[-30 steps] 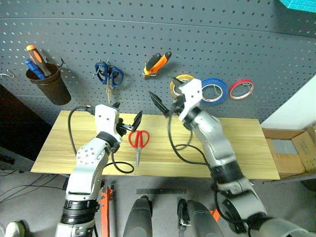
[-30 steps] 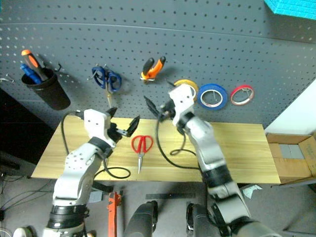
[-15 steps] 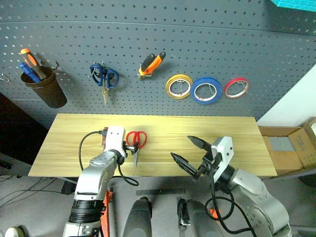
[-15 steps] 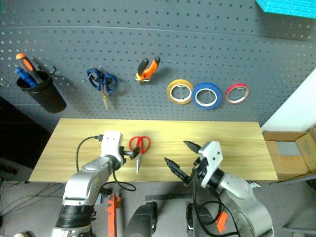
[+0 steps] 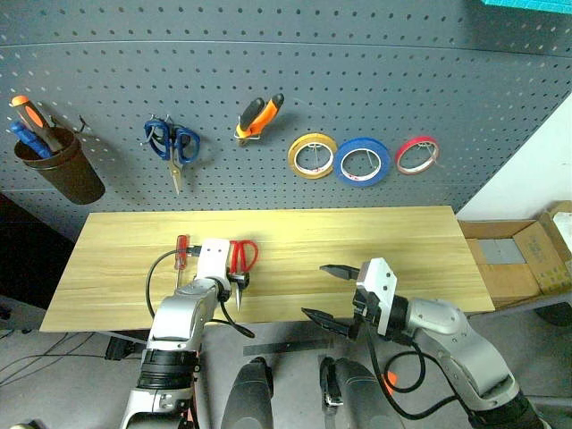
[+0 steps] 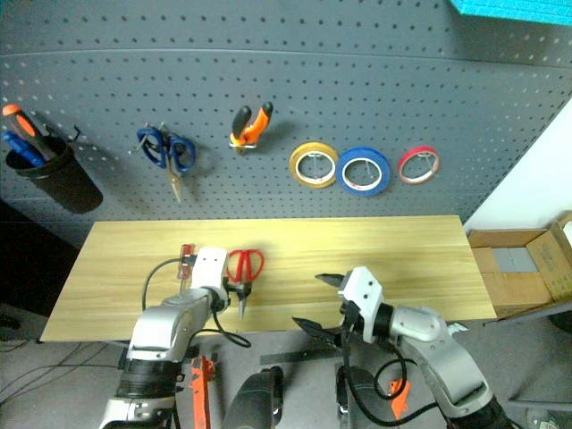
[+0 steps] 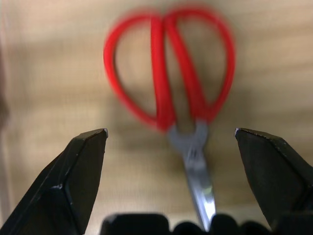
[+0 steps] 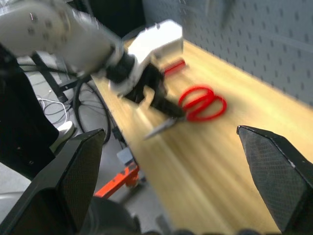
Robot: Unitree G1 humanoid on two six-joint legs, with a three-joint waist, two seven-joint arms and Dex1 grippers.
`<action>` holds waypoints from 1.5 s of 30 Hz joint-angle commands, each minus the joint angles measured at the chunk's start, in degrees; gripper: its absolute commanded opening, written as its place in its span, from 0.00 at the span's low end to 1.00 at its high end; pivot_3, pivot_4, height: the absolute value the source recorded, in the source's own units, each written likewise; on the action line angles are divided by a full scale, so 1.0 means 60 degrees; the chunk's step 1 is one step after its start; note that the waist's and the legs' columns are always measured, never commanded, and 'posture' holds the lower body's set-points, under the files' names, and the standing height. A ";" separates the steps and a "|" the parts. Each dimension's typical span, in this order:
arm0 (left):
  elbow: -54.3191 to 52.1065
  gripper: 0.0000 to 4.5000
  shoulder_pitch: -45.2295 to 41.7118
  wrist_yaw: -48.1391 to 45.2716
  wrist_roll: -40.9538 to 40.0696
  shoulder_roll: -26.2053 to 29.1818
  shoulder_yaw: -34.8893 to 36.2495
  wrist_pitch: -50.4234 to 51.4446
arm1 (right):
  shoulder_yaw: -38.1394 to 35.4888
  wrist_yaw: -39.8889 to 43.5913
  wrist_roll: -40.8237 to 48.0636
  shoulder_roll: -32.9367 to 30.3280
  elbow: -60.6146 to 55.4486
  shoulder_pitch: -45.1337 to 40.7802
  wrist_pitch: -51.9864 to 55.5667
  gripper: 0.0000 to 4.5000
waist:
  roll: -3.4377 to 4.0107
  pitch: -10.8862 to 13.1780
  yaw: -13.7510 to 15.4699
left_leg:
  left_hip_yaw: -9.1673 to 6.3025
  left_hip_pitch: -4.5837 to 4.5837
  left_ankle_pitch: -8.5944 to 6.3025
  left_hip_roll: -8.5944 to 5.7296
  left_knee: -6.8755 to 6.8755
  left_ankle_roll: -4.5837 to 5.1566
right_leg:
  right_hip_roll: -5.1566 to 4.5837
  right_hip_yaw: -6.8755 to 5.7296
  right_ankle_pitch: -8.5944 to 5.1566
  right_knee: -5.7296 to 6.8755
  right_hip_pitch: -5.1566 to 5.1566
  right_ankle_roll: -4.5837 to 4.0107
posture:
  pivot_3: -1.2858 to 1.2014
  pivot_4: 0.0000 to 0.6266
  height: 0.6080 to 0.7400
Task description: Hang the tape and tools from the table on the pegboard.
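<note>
The left tool hangs low over the counter with its fingers spread wide, the red-handled scissors lying flat right between and just ahead of them. The red-handled screwdriver lies just beside that tool. The right tool hovers at the counter's near edge, also spread, holding nothing. Up on the pegboard hangs the blue tape.
</note>
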 commanded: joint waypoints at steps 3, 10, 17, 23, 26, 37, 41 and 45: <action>-0.0401 1.00 0.0086 0.0373 0.0058 -0.0298 0.0436 0.0430 | 0.0089 0.0359 -0.0004 0.0076 0.0195 -0.0151 -0.0456 1.00 | -0.0009 0.0037 0.0010 | -0.0003 0.0000 0.0000 -0.0001 0.0002 0.0000 | -0.0001 -0.0001 -0.0007 -0.0002 0.0002 -0.0011 | 0.52 0.47 1.00; -0.0065 1.00 0.0242 0.0258 0.0092 -0.0242 0.0411 0.0300 | 0.0241 0.0557 -0.0190 0.0066 0.0505 -0.0125 -0.0740 1.00 | -0.0011 0.0095 0.0010 | -0.0003 -0.0001 -0.0001 0.0000 -0.0001 -0.0001 | -0.0003 0.0002 -0.0006 -0.0006 0.0000 -0.0009 | 0.52 0.47 1.00; 0.0028 0.72 0.0232 0.0224 -0.0041 -0.0422 0.0504 0.0503 | 0.0157 0.0535 -0.0196 0.0129 0.0600 -0.0196 -0.0768 1.00 | 0.0003 0.0103 0.0003 | -0.0002 -0.0001 -0.0002 0.0000 -0.0002 -0.0003 | -0.0004 0.0003 -0.0018 -0.0014 0.0000 -0.0031 | 0.52 0.47 1.00; 0.0168 0.27 0.0156 0.0181 -0.0037 -0.0455 0.0543 0.0483 | 0.0173 0.0472 -0.0231 0.0197 0.0584 -0.0230 -0.0755 1.00 | 0.0007 0.0106 0.0003 | -0.0002 -0.0002 -0.0002 0.0000 -0.0013 -0.0003 | -0.0005 0.0003 -0.0023 -0.0036 0.0004 -0.0038 | 0.52 0.46 1.00; 0.0253 0.07 0.0103 0.0131 -0.0053 -0.0478 0.0533 0.0449 | 0.0140 0.0479 -0.0245 0.0210 0.0613 -0.0284 -0.0751 1.00 | 0.0009 0.0105 0.0003 | -0.0002 -0.0006 -0.0002 0.0000 -0.0022 -0.0003 | -0.0005 0.0002 -0.0020 -0.0059 0.0008 -0.0034 | 0.52 0.45 1.00; 0.0403 0.06 0.0001 0.0255 0.0015 -0.0593 0.0674 0.0194 | -0.0054 0.0554 -0.0233 0.0149 0.0807 -0.0460 -0.0821 1.00 | 0.0009 0.0105 0.0006 | 0.0000 -0.0020 -0.0007 -0.0002 -0.0028 -0.0002 | -0.0005 0.0000 0.0001 -0.0089 0.0008 0.0001 | 0.52 0.43 1.00; -0.0159 0.06 0.0086 0.0232 0.0015 -0.0565 0.0714 -0.0366 | -0.0145 0.0486 -0.0202 0.0145 0.0696 -0.0428 -0.0839 1.00 | 0.0009 0.0105 0.0007 | 0.0000 -0.0020 -0.0007 -0.0002 -0.0026 -0.0001 | -0.0005 0.0000 0.0001 -0.0089 0.0009 0.0000 | 0.52 0.42 1.00; -0.1896 0.06 0.1413 -0.0213 0.0222 -0.0055 0.0791 -0.2499 | -0.0708 -0.0109 0.0287 0.0305 -0.0142 -0.0078 -0.0249 1.00 | 0.0006 0.0105 0.0007 | 0.0004 -0.0038 -0.0018 0.0005 -0.0031 -0.0012 | -0.0006 0.0004 0.0013 -0.0103 -0.0001 0.0022 | 0.53 0.40 1.00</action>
